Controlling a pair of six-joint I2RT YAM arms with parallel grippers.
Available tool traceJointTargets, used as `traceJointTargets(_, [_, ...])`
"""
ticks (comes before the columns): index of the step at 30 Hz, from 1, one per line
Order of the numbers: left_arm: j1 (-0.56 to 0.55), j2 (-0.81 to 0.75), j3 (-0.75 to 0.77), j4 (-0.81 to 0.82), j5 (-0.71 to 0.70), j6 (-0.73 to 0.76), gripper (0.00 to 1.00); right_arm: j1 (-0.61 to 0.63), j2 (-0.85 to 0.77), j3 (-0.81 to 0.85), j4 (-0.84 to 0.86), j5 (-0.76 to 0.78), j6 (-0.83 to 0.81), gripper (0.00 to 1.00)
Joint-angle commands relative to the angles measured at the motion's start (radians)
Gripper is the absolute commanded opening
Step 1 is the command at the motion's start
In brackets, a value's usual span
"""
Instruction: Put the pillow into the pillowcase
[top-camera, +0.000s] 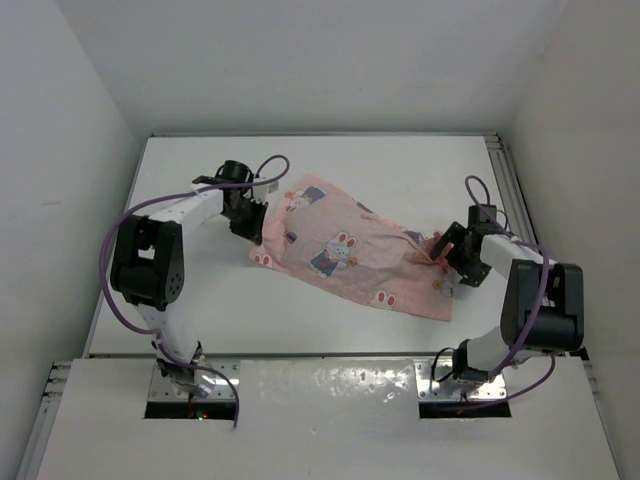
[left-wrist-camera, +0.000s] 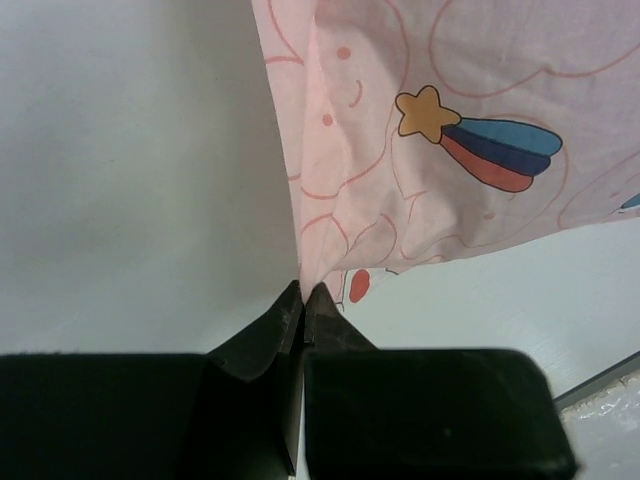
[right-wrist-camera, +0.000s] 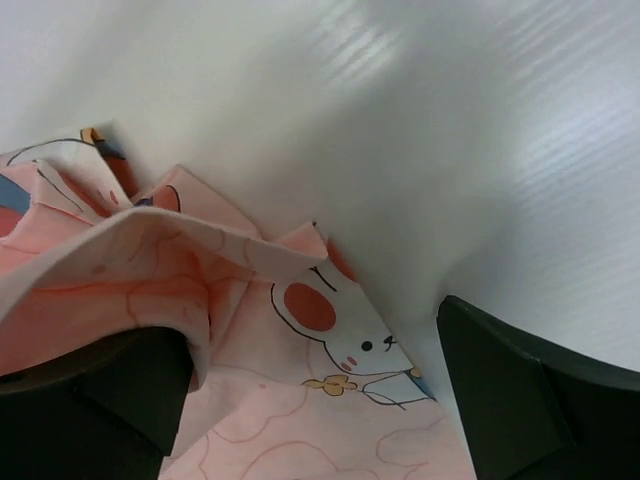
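White table (top-camera: 200, 300) carries pink pillowcase (top-camera: 350, 255), spread diagonally across middle (right end bunched into folds).

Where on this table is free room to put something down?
Free: the far strip of table behind the pillowcase, and the near strip before the arm bases. Crowded: both pillowcase ends, at the left end effector and right end effector.

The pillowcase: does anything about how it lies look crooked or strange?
Yes. The pillowcase lies slanted across the table, and its end at the open right gripper is bunched into loose folds. The left gripper pinches the opposite edge. No brown pillow shows in any view.
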Motion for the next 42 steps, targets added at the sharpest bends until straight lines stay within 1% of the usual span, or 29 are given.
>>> traceJointTargets(1, [0.003,-0.065,-0.003,-0.021,-0.006,0.022,0.0,-0.036,-0.041,-0.036,0.009,0.048,0.041,0.99])
traceJointTargets(2, [0.005,-0.071,-0.007,-0.021,-0.017,0.026,0.0,-0.053,-0.061,-0.02,0.018,0.031,0.032,0.99])
traceJointTargets(3, [0.009,-0.073,-0.009,-0.021,-0.047,0.029,0.0,-0.077,-0.06,0.05,0.027,0.009,0.005,0.99])
traceJointTargets(5, [0.02,-0.074,-0.021,-0.014,-0.077,0.039,0.0,-0.085,-0.014,0.156,0.012,-0.032,-0.023,0.99])
traceJointTargets(6, [0.04,-0.077,-0.027,-0.009,-0.1,0.04,0.0,-0.083,0.012,0.276,0.002,-0.041,-0.048,0.99])
traceJointTargets(7, [0.052,-0.08,-0.038,-0.006,-0.106,0.04,0.0,-0.083,0.042,0.337,-0.043,-0.041,-0.051,0.99])
traceJointTargets(9, [0.091,-0.091,-0.05,0.011,-0.13,0.045,0.0,-0.073,0.11,0.464,-0.066,-0.127,-0.075,0.99])
traceJointTargets(11, [0.111,-0.108,-0.07,0.019,-0.144,0.051,0.0,-0.06,0.112,0.484,-0.052,-0.164,-0.086,0.99])
traceJointTargets(12, [0.123,-0.116,-0.091,0.025,-0.156,0.055,0.0,-0.041,0.087,0.459,-0.023,-0.16,-0.106,0.99])
traceJointTargets(14, [0.138,-0.142,-0.118,0.037,-0.16,0.063,0.0,-0.019,0.058,0.407,-0.014,-0.091,-0.126,0.99])
traceJointTargets(15, [0.141,-0.149,-0.141,0.04,-0.157,0.063,0.0,-0.016,0.029,0.385,-0.02,-0.081,-0.131,0.99])
traceJointTargets(17, [0.149,-0.159,-0.153,0.037,-0.135,0.066,0.0,-0.019,0.006,0.331,-0.054,-0.08,-0.129,0.99])
traceJointTargets(19, [0.151,-0.16,-0.159,0.023,-0.121,0.066,0.0,-0.011,-0.037,0.275,-0.127,-0.08,-0.109,0.99])
traceJointTargets(20, [0.152,-0.162,-0.159,0.02,-0.108,0.065,0.0,0.021,-0.06,0.186,-0.144,-0.075,-0.082,0.99])
traceJointTargets(22, [0.155,-0.171,-0.159,0.019,-0.098,0.06,0.0,0.059,-0.132,0.083,-0.132,-0.078,-0.05,0.98])
traceJointTargets(23, [0.157,-0.172,-0.156,0.017,-0.089,0.059,0.0,0.106,-0.156,-0.004,-0.115,-0.074,-0.011,0.98])
traceJointTargets(24, [0.16,-0.175,-0.153,0.013,-0.086,0.06,0.0,0.13,-0.192,-0.041,-0.108,-0.061,0.009,0.96])
traceJointTargets(25, [0.16,-0.174,-0.148,0.01,-0.078,0.059,0.0,0.183,-0.203,-0.089,-0.101,-0.052,0.041,0.95])
traceJointTargets(29, [0.16,-0.177,-0.121,-0.015,-0.074,0.056,0.0,0.271,-0.172,-0.123,-0.112,-0.049,0.082,0.93])
traceJointTargets(32, [0.158,-0.186,-0.107,-0.03,-0.069,0.052,0.0,0.321,-0.143,-0.149,-0.124,-0.049,0.112,0.89])
traceJointTargets(36, [0.16,-0.2,-0.098,-0.043,-0.064,0.048,0.0,0.398,-0.097,-0.193,-0.132,-0.012,0.135,0.76])
traceJointTargets(38, [0.16,-0.208,-0.096,-0.055,-0.061,0.046,0.0,0.414,-0.056,-0.201,-0.105,-0.043,0.136,0.53])
traceJointTargets(39, [0.16,-0.212,-0.098,-0.058,-0.058,0.046,0.0,0.418,-0.04,-0.2,-0.104,-0.064,0.135,0.38])
traceJointTargets(40, [0.16,-0.215,-0.099,-0.063,-0.06,0.048,0.0,0.415,-0.023,-0.201,-0.107,-0.07,0.135,0.0])
traceJointTargets(42, [0.16,-0.22,-0.09,-0.073,-0.058,0.057,0.0,0.379,-0.035,-0.22,-0.095,-0.098,0.132,0.0])
